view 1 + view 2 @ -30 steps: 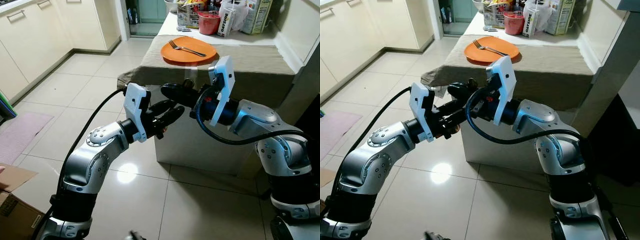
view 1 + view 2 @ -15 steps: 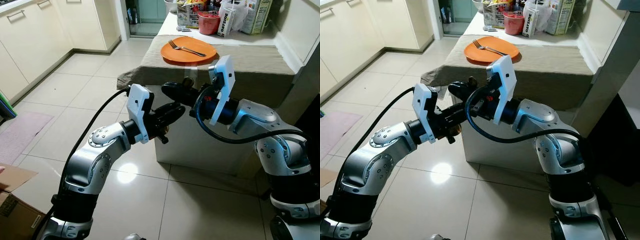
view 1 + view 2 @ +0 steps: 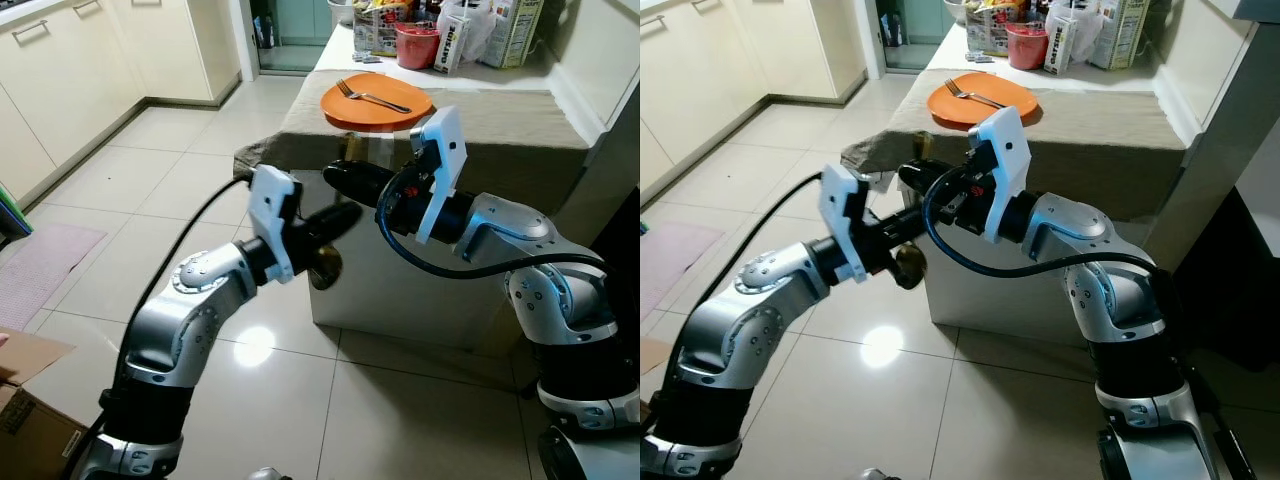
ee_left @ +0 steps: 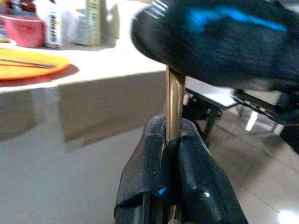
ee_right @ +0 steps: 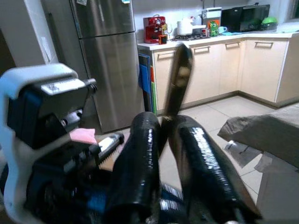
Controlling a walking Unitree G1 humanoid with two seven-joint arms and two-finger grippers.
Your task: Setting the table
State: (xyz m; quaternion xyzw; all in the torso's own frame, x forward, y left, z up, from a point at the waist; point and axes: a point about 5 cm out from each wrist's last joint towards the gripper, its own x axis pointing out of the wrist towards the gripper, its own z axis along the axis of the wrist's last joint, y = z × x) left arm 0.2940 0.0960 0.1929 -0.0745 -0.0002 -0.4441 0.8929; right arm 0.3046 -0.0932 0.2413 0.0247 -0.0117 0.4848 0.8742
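A brass-coloured spoon (image 3: 325, 262) is held at frame centre, before the table (image 3: 500, 130), its handle clamped between the closed fingers of the left gripper (image 4: 170, 140), bowl hanging below. The right gripper (image 5: 163, 135) is slightly open around the same handle's other end, so the spoon is pinched only by the left gripper. The spoon is judged light, stiff and slippery, best held mid-handle; the orange plate (image 3: 377, 100) with a fork (image 3: 372, 96) is seen at upper centre.
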